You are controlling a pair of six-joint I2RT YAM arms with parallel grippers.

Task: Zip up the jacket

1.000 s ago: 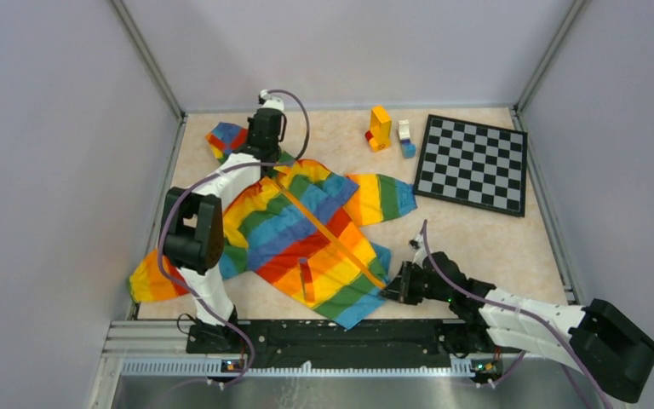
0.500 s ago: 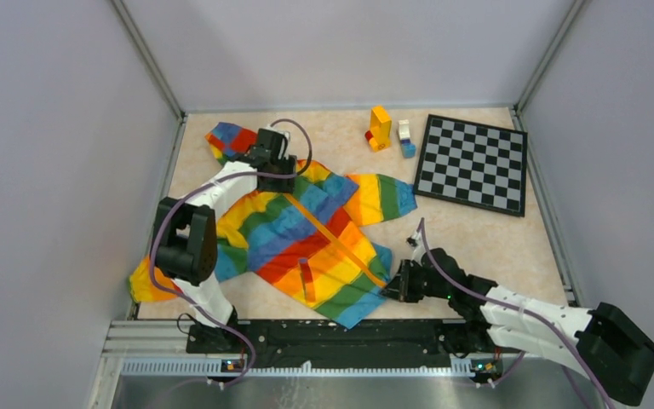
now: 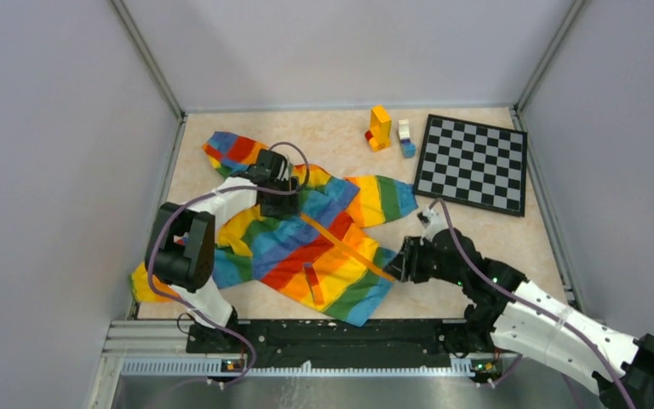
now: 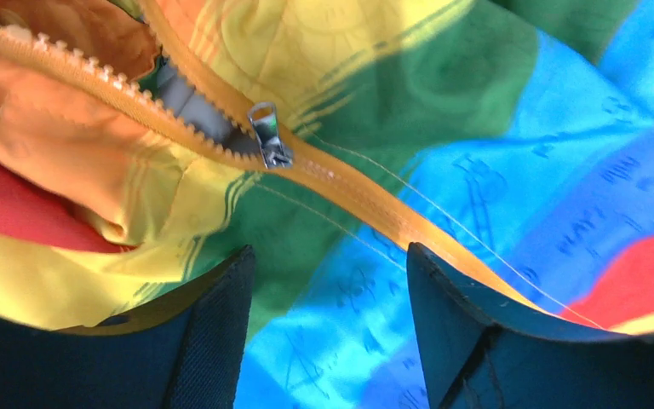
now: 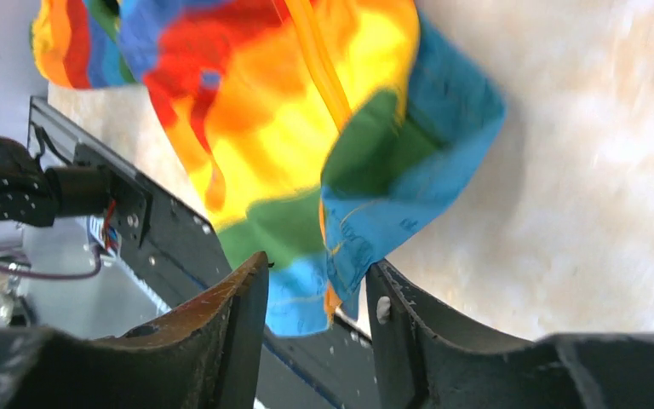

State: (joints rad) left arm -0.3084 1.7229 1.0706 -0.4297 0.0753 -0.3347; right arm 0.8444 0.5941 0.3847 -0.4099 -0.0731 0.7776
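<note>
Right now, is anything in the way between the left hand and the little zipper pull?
No, nothing visible. The left hand hangs open just over the jacket, and the silver zipper pull lies bare on the orange zipper strip, just ahead of its fingers.

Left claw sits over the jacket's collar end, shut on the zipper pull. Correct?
Not shut: the left wrist view shows the left claw open, with the zipper pull lying free beyond its fingers. It does sit over the jacket collar end.
</note>
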